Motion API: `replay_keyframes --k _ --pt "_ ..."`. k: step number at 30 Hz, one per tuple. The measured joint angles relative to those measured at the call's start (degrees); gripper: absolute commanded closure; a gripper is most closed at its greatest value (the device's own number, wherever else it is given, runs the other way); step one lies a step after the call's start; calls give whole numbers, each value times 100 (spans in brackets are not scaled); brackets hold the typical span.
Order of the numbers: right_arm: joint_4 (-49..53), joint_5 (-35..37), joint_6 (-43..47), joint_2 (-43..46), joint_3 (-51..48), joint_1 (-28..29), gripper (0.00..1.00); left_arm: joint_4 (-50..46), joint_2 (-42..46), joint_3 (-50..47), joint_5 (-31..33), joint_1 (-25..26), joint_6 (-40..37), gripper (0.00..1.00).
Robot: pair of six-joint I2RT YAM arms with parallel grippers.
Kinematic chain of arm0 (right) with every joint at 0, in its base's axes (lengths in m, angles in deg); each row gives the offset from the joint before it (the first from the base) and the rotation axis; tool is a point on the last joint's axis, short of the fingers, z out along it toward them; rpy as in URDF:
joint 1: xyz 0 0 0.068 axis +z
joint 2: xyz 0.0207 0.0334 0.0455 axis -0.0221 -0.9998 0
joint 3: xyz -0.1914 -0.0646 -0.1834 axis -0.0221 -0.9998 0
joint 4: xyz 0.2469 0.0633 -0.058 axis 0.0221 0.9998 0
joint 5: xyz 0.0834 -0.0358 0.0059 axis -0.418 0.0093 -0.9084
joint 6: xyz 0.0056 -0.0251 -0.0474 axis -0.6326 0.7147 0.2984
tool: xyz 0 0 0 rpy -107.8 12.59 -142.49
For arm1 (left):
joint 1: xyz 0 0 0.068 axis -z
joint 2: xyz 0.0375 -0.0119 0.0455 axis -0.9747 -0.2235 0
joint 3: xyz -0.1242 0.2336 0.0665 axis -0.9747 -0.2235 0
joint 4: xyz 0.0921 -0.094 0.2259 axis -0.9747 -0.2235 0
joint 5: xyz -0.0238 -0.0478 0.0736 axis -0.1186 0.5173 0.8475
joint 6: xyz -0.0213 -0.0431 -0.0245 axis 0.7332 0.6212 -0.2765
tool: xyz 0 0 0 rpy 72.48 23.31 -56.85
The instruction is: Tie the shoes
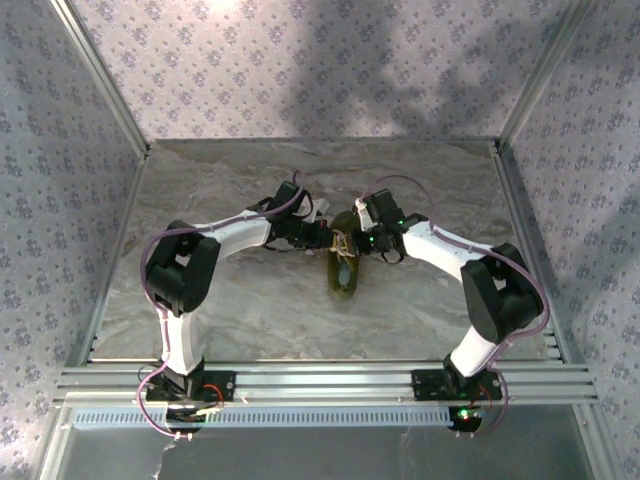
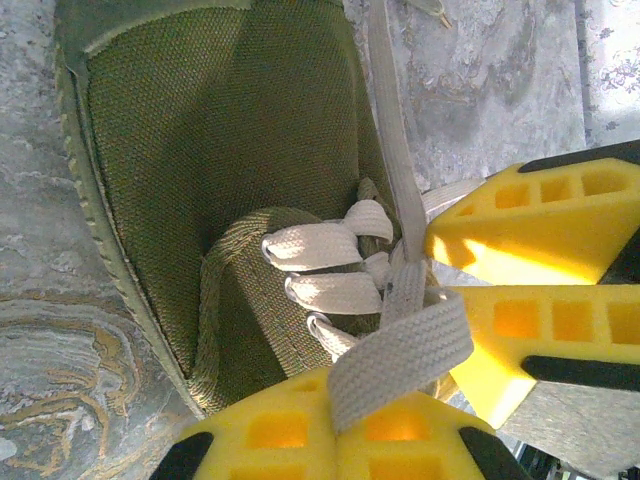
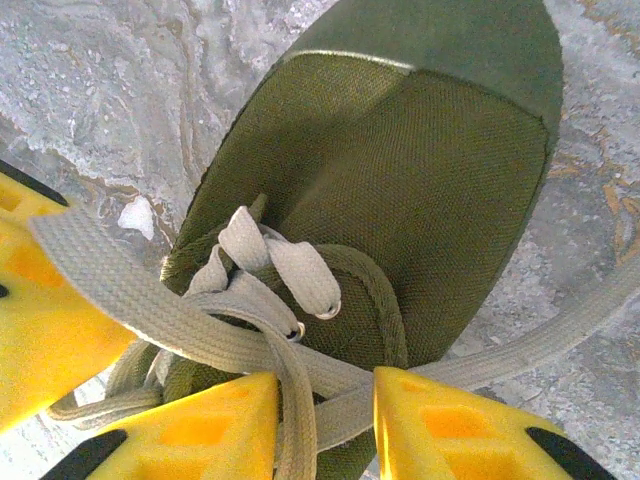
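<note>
Your shoe (image 1: 343,272) sits mid-desk (image 1: 250,310), the left end effector (image 2: 335,430) at its 9 o'clock clenched on a lace (image 2: 400,350), likely to hold it taut, while the right end effector (image 3: 325,420) at 3 o'clock straddles crossing strands, grip unclear.

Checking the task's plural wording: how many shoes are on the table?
1: an olive-green shoe at the middle of the table. The arms cover part of the tabletop, so another could be hidden.
</note>
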Motion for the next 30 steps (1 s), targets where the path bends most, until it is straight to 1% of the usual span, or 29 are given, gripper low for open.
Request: replay_keyframes --k 1,3,10,13,19,23,30 --pt "0 -2 9 -13 0 0 73 -2 -9 7 0 0 0 100" --pt "-2 -2 37 -24 0 0 80 0 -37 20 0 0 0 100" --pt "4 4 103 -20 11 20 92 -4 -138 39 -2 0 0 100" --pt "46 42 111 -2 39 61 94 -4 -157 48 -2 0 0 100" --pt "232 365 153 251 52 282 95 -2 -168 48 -2 0 0 100" --pt "363 726 146 426 52 481 95 -2 -170 48 -2 0 0 100" --pt "605 1322 -197 566 28 616 96 -2 -170 48 -2 0 -2 100"
